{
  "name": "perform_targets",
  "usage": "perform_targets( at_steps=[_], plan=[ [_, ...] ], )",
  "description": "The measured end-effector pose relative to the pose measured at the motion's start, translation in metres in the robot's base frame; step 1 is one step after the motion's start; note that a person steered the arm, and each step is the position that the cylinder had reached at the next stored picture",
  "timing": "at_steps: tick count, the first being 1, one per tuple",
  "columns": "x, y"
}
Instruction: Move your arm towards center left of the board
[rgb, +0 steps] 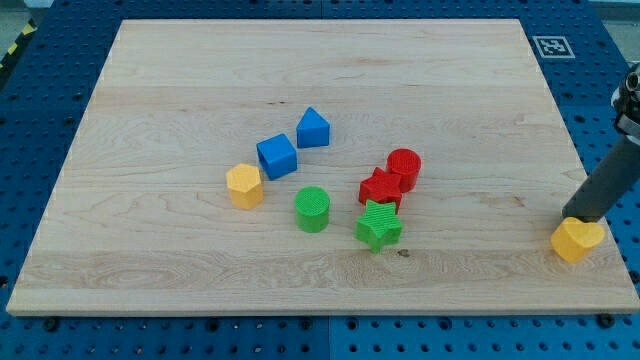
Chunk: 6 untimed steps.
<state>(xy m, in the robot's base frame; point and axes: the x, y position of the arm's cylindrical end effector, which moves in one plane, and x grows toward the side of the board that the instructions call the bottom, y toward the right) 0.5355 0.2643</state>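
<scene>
**Rod tip parked at the board's right edge, blocks clustered mid-board**

The surface (180, 90) was a pale wooden board with fine lengthwise grain, lying on a blue perforated base (30, 110). Its centre-left stretch, the area the task named, showed only bare wood.

Going from the view's left, a yellow hexagonal block (244, 186) sat first, its faces ridged with fine layered lines. Just to its right and slightly toward the view's top lay a blue cube (276, 156), tilted on the diagonal, and beyond it a blue block with a peaked, house-like top (313, 128). A green cylinder (312, 209) stood below these, apart from them, its round top finely ribbed. Further right, a green star (379, 225) touched a red star (380, 188) above it, and the red star pressed against a red cylinder (404, 167).

Well apart from this cluster, near the board's right edge, a yellow heart-like block (577, 240) lay by itself. The arm's dark, smooth rod came down from the view's right, and the tip (572, 216) rested against the top of that yellow block, far from the centre-left. The arm carried no hand, only this plain rod, holding nothing. A black-and-white marker tag (553, 46) sat at the board's top right corner.
</scene>
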Motion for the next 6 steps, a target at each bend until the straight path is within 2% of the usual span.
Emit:
perform_targets(
  at_steps=[2, 3, 4, 5, 6],
  plan=[
    [-0.018, -0.006],
    [-0.076, -0.031],
    [-0.149, -0.094],
    [-0.195, -0.196],
    [-0.199, -0.318]
  ],
)
